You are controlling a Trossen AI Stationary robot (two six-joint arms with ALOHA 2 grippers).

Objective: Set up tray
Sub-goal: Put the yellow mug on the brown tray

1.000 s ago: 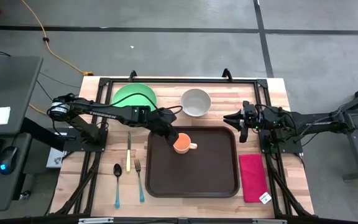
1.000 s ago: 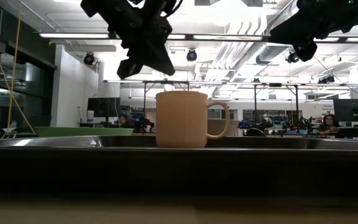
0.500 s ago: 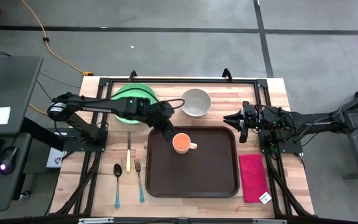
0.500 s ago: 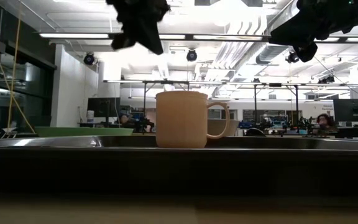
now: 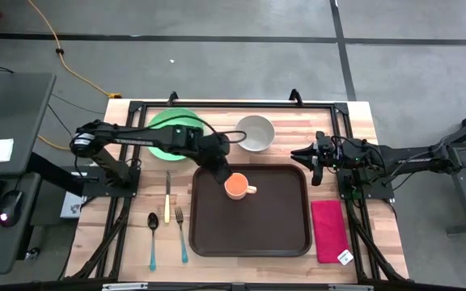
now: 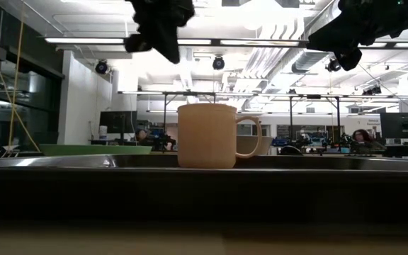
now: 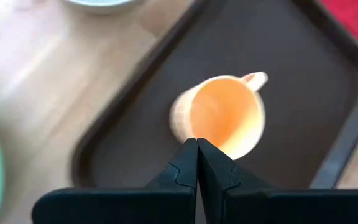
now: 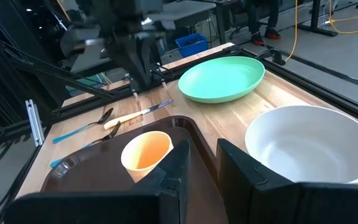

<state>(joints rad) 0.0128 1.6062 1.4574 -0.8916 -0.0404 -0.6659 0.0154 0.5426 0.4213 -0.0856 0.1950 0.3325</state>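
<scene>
The orange mug stands upright at the tray's eleven o'clock corner, seemingly placed, with the empty left gripper pinched shut just above it, while the right gripper, slightly parted and empty, waits at two o'clock.

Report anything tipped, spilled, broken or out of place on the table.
Nothing stands out. The orange mug stands upright and looks empty on the tray. The green plate, white bowl, cutlery and red napkin lie flat on the wood beside the tray, nothing spilled.
</scene>
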